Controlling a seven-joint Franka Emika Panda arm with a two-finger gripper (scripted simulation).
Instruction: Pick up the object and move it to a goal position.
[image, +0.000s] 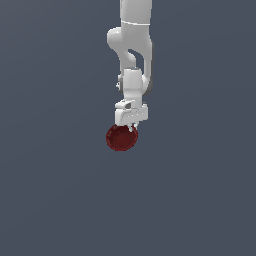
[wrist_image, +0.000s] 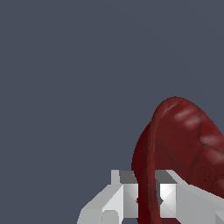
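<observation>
In the wrist view, the white two-fingered gripper (wrist_image: 148, 200) is clenched on the thin rim of the small, glossy, dark red round bowl (wrist_image: 183, 148); one finger (wrist_image: 124, 197) sits on each side, the gap only as wide as the rim. In the exterior view the bowl (image: 121, 138) hangs tilted under the gripper (image: 131, 127), against the plain grey-blue backdrop (image: 50, 150).

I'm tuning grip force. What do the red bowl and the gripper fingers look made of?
Bowl: glossy dark red, pale highlights on its surface; perhaps glazed ceramic or hard plastic, the render leaves it open. Fingers: matte white-grey, flat facets, looking like rigid plastic or painted metal, pinching the bowl's rim.
</observation>
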